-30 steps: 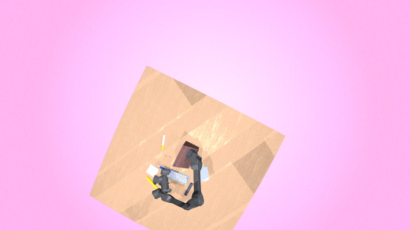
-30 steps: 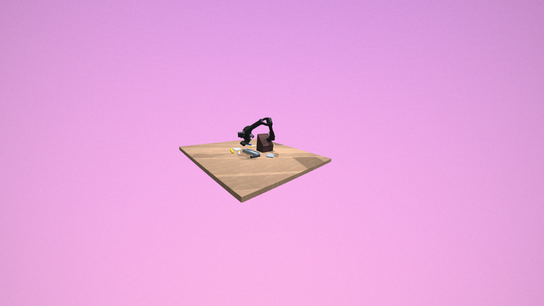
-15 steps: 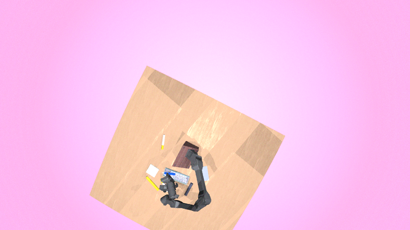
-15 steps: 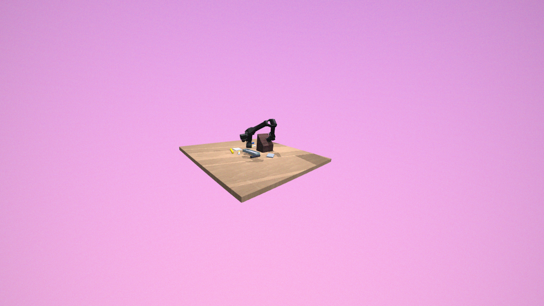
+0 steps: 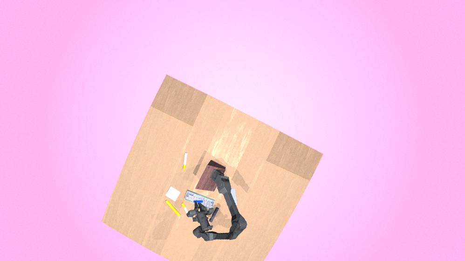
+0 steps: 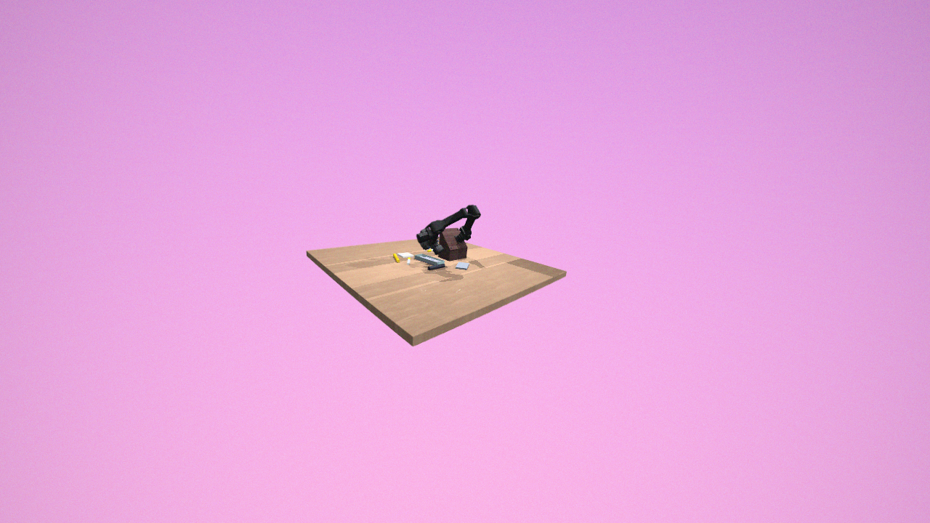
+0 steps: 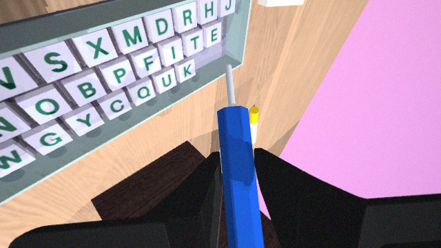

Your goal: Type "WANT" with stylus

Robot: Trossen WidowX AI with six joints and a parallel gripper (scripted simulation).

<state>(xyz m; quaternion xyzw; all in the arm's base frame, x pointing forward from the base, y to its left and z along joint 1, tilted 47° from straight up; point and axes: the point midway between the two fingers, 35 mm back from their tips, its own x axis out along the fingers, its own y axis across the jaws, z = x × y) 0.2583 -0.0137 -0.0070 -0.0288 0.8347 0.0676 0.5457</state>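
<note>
My gripper (image 5: 198,203) (image 7: 237,157) is shut on the blue stylus (image 5: 197,201) (image 7: 238,138), with its thin grey tip pointing away from the fingers. The keyboard (image 5: 191,196) (image 6: 427,258) (image 7: 69,31) has white keys with green letters. In the wrist view the stylus tip shows by the keyboard's right end, beside its corner; its height above the frame cannot be told. The T key (image 7: 194,42) lies left of the tip. The N key (image 7: 6,125) is cut by the left edge. A is not in view, and I cannot make out W surely.
A dark wooden block (image 5: 208,179) (image 6: 453,247) (image 7: 148,182) stands beside the keyboard. Around it lie a white pad (image 5: 173,193), a yellow stick (image 5: 172,208), two yellow-and-white markers (image 5: 185,159) (image 7: 253,115), a black cylinder (image 5: 214,214) (image 6: 436,266) and a bluish pad (image 6: 462,266).
</note>
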